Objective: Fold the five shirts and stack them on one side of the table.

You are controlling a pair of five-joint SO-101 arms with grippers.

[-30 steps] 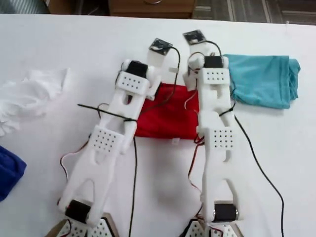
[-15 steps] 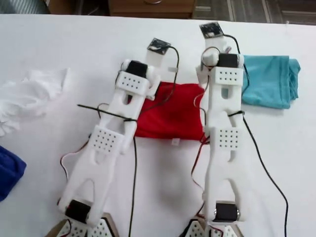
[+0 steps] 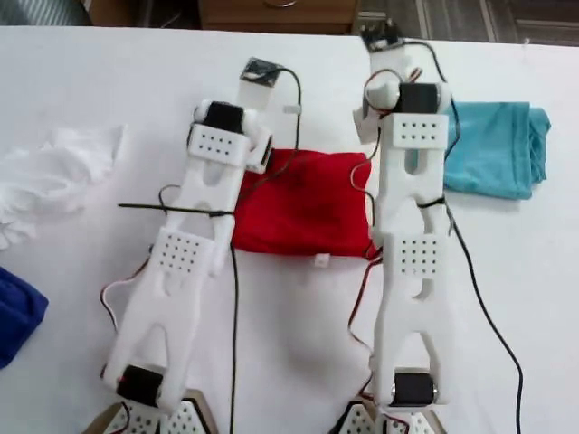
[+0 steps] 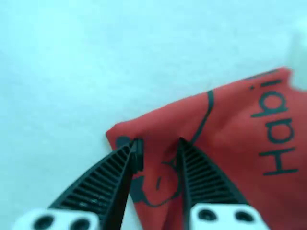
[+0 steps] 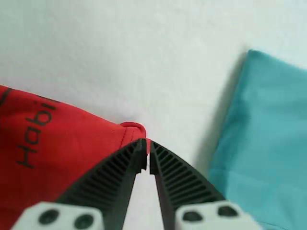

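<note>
The left pincer [image 4: 157,148] is narrow. Its two fingers stand apart over the red shirt [image 4: 230,143], right by one corner. Most of the red shirt spreads out to one side of this pincer, towards the other arm. It lies flat on the white worktop [image 3: 136,72].

The right pincer [image 5: 147,155] is almost closed. It pinches the edge of another corner of the red shirt, and the tips just touch the cloth. The red shirt lies between the two pincers, with one pincer at each far corner.

A teal shirt [image 5: 259,143] lies folded just beside the right pincer, on the side away from the red shirt. It does not touch the red shirt.

A white shirt [image 3: 54,176] lies crumpled well apart from the left pincer, out past its arm. A blue shirt [image 3: 14,312] sits at the worktop edge, even farther from that pincer.
</note>
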